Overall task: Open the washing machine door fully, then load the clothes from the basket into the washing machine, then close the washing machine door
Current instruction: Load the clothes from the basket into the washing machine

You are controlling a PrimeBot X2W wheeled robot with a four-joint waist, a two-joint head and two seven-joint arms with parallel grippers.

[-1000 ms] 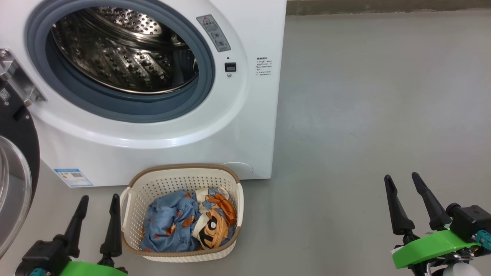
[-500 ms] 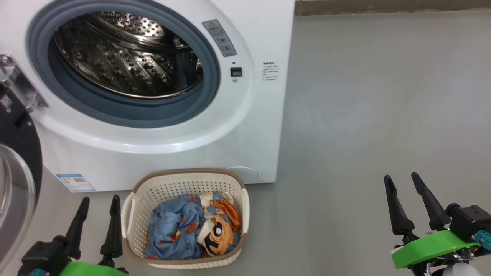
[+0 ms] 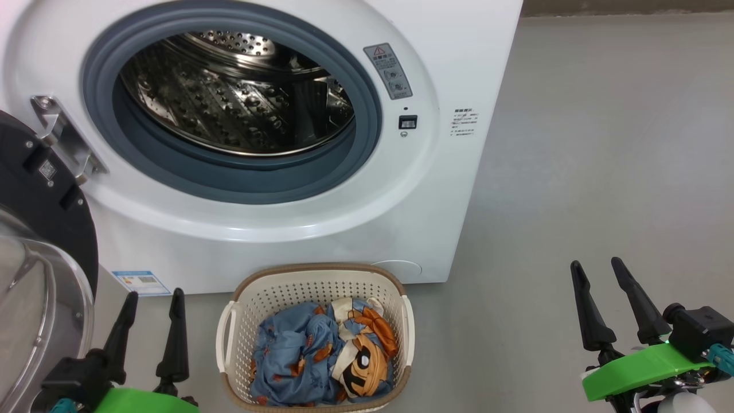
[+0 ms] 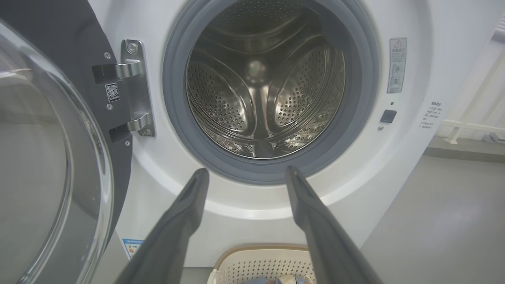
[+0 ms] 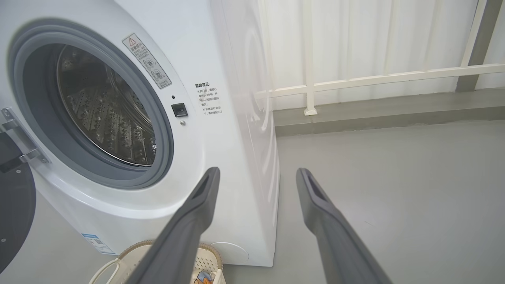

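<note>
A: What is sitting nearest?
B: The left gripper point(image 3: 155, 292) is hanging at the lower left, its fingers point(image 3: 175, 338) standing apart and holding nothing. The right gripper point(image 3: 595, 262) is hovering at the lower right over the bare floor point(image 3: 573, 172), its fingers likewise spread and holding nothing.
A: And the basket?
B: The basket point(image 3: 312, 269) is resting on the floor just beside the left gripper, on that gripper's right and not touching it. It is sitting well apart from the right gripper.
A: Where are the clothes lying?
B: The clothes point(image 3: 309, 338) are lying crumpled inside the basket. The blue one point(image 3: 287, 355) is filling the left side. The cream and orange one point(image 3: 364, 361) is pressing against it on the right, its orange face turned up.
A: What is standing behind?
B: The washer point(image 3: 275, 241) is standing right behind the basket, with a blue label point(image 3: 140, 282) showing at its lower left corner.
A: How is the door hanging?
B: The door point(image 3: 46, 201) is hanging open at the left on a steel hinge point(image 3: 63, 135), with its glass bowl point(image 3: 34, 321) bulging out near the left gripper.
A: And deeper in?
B: A grey gasket point(image 3: 241, 186) is ringing the mouth, and the steel drum point(image 3: 229, 103) is gleaming behind it. In the left wrist view the fingers are pointing at the mouth's lower rim.
A: Farthest back?
B: In the right wrist view a white railing point(image 5: 355, 79) is running along the floor's far edge, beyond the washer.
</note>
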